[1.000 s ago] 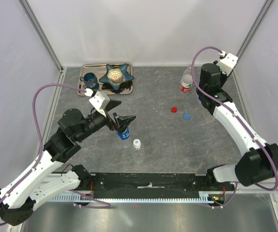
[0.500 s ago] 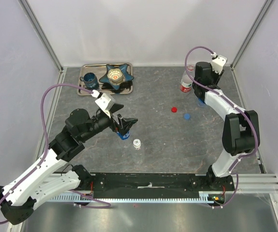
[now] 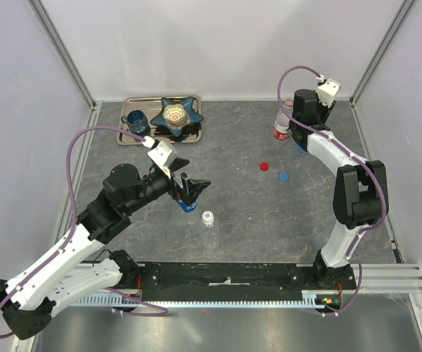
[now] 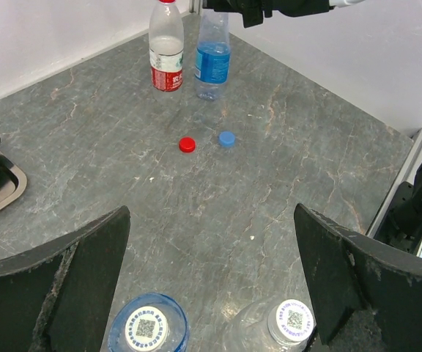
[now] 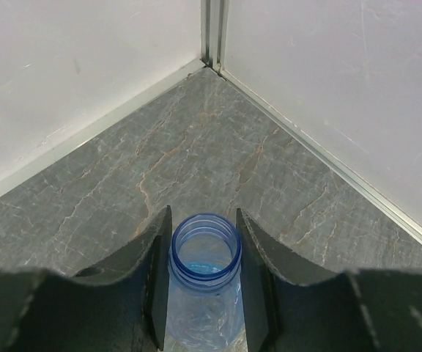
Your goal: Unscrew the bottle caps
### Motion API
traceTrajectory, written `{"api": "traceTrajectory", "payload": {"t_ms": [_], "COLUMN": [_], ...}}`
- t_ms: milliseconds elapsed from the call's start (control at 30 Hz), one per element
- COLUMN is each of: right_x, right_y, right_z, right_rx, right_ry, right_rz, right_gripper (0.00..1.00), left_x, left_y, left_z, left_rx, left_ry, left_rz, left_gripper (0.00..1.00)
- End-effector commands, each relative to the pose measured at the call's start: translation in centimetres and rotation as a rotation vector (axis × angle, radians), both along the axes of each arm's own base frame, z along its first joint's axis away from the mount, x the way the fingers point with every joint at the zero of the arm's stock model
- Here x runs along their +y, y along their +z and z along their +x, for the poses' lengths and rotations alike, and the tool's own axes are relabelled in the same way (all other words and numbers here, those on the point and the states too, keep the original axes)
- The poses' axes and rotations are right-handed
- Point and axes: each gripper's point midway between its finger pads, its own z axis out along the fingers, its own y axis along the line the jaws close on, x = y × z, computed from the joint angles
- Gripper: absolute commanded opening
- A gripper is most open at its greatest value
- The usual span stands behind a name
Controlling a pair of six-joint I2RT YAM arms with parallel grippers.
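Right pincer [image 5: 205, 246] clamps the uncapped blue bottle [image 5: 204, 312], red-labelled bottle [image 3: 282, 126] just beside. Left pincer [image 4: 211, 220], wide open, hangs over two white-capped bottles [image 4: 147, 330] [image 4: 290, 321], bodies cut off.

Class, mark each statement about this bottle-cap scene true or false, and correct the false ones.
1. The red cap lies loose on the table. True.
2. The right claw is shut on the neck of an uncapped blue-labelled bottle. True.
3. The left claw grips a bottle. False: it stands open above a blue-tinted bottle and a clear bottle, both with white caps on.
4. The blue cap is screwed onto a bottle. False: it lies on the table beside the red cap.
5. The mug stands on bare table. False: it stands on the tray.
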Motion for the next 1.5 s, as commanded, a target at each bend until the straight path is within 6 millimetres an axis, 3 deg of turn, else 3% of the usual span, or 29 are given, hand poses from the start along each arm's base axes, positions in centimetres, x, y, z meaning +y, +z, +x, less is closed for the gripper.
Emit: {"api": "traceTrajectory", "payload": {"t_ms": [0,167,367,600,1033,1467], "right_x": [0.7,1.2,1.6,1.7,2.1,2.2], "right_y": [0.5,0.5,0.5,0.5,1.6,2.1], "right_z": [0.4,0.0,-0.1,-0.7,-1.2,-1.6], "right_rx": [-0.009,0.012,0.035,0.053,0.049,0.045], "right_ry": [0.038,0.066,0.080,0.090,0.116,0.125], "right_rz": [0.036,0.062,0.095,0.106,0.124,0.128], "right_gripper": [0.15,0.34,0.47,0.51,0.68,0.67], "left_x": [-0.1,-0.3,-0.4,-0.7,-0.9,-1.0], "left_y": [0.8,0.8,0.6,0.5,0.4,0.3], "left_z": [0.0,-0.2,-0.5,-0.7,-0.8,-1.0], "left_rx": [-0.010,-0.001,0.015,0.027,0.034,0.039], "left_ry": [0.000,-0.013,-0.026,-0.039,-0.054,-0.063], "left_rz": [-0.041,-0.048,-0.055,-0.062,-0.068,-0.074], "left_gripper": [0.99,0.99,0.99,0.99,0.99,0.99]}}
